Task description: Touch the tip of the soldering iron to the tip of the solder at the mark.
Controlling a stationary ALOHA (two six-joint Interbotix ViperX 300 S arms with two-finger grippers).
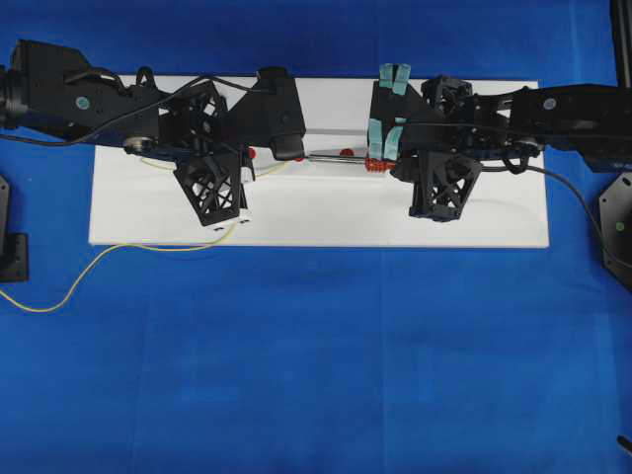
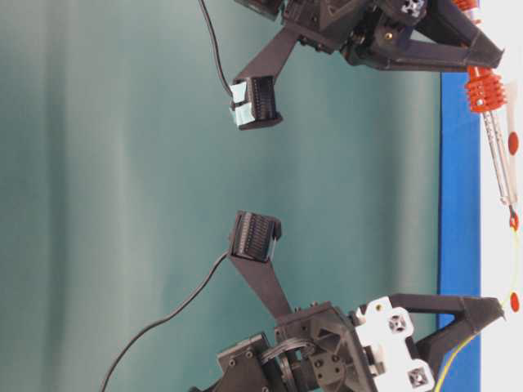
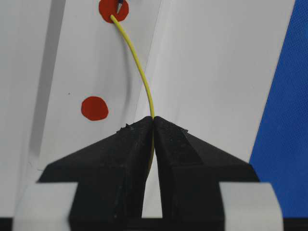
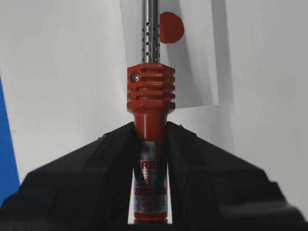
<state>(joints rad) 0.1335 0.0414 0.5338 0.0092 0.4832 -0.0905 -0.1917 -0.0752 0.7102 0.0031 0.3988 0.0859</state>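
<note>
Your work surface is a white board (image 1: 316, 222) laid on a blue cloth (image 1: 316, 375); in the table-level view a plain teal backdrop (image 2: 122, 180) fills the left of the frame.

Left gripper (image 3: 153, 121): jaws pinched nearly together on the long thin yellow solder wire (image 3: 139, 62), which leaves the fingertips at frame centre and arcs up to the upper left. There the tip of the solder (image 3: 111, 17) lies on a round red mark (image 3: 113, 9), and the small dark tip of the soldering iron (image 3: 118, 6) sits on the same mark, touching the wire end or just beside it; the view is too small to tell which.

Right gripper (image 4: 150, 132): jaws clamped on the orange-red barrel of the slim pen-like soldering iron (image 4: 150, 96), just below its ribbed red collar. The perforated silver shaft runs off the top of that frame, past another red dot (image 4: 171, 27).

Risks, as I judge them:
- The free length of wire is long and curved. Any push from the iron could bend it aside and slide its end off the mark.
- You hold the iron far back from its point, so a small wrist shift would swing the point widely.
- A second red dot (image 3: 94, 108) lies left of the wire; drifting there would miss the target.
- The slack wire trailing over the cloth at the lower left of the overhead view could snag and tug the held end.
</note>
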